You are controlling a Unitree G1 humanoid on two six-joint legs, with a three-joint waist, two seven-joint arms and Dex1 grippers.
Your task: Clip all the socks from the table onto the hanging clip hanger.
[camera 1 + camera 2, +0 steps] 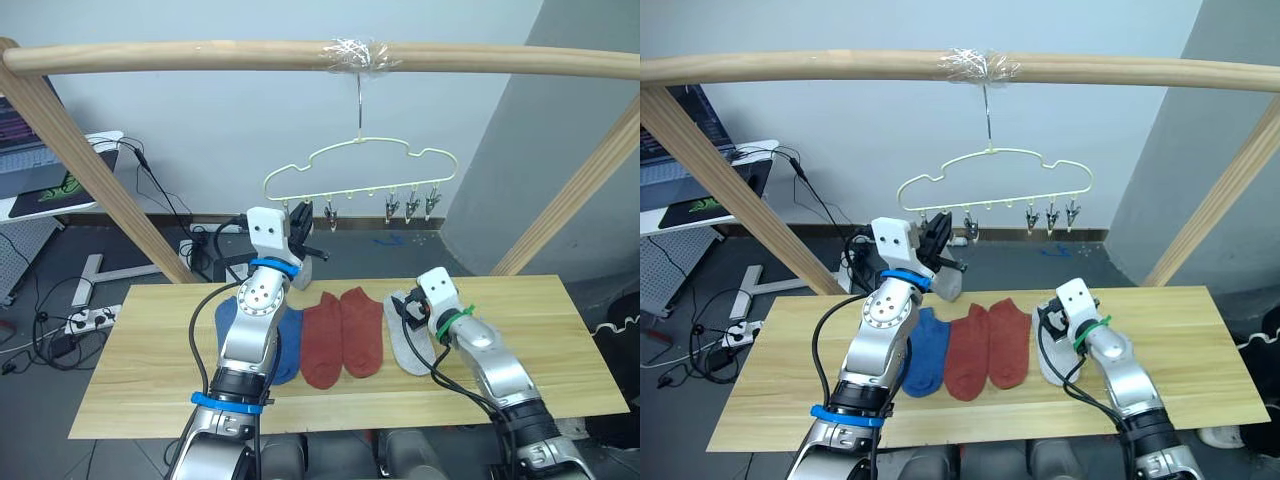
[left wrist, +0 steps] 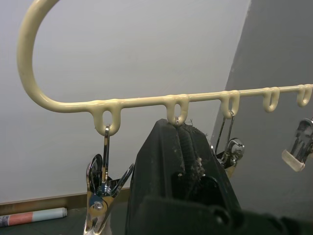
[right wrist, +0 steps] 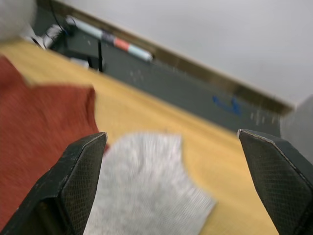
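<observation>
Overhead, the clip hanger (image 1: 360, 165) hangs by its metal hook (image 1: 359, 95) from the round wooden pole (image 1: 200, 56), with its row of grey clips (image 1: 410, 207) dangling along the lower wire. The left end effector (image 1: 301, 230) is raised to the left part of that row; in the left wrist view its black fingers (image 2: 171, 161) are pressed together just under one of the hanger's small loops, pinching the clip that hangs from it. One clip (image 2: 101, 196) hangs just beside those fingers, and another (image 2: 230, 149) shows at their other side.

On the bench (image 1: 560, 340) the socks lie in a row: two blue socks (image 1: 925, 350) partly hidden behind the left arm, two rust red socks (image 1: 342, 335) side by side and touching, and a light grey sock (image 1: 405, 345) at the right end of the row. The right end effector (image 1: 408, 310) is low over the grey sock, its fingers (image 3: 80, 171) spread wide apart with the grey knit (image 3: 146, 191) showing between them, holding nothing. A red sock edge (image 3: 39, 122) lies beside the grey one in that view.
</observation>
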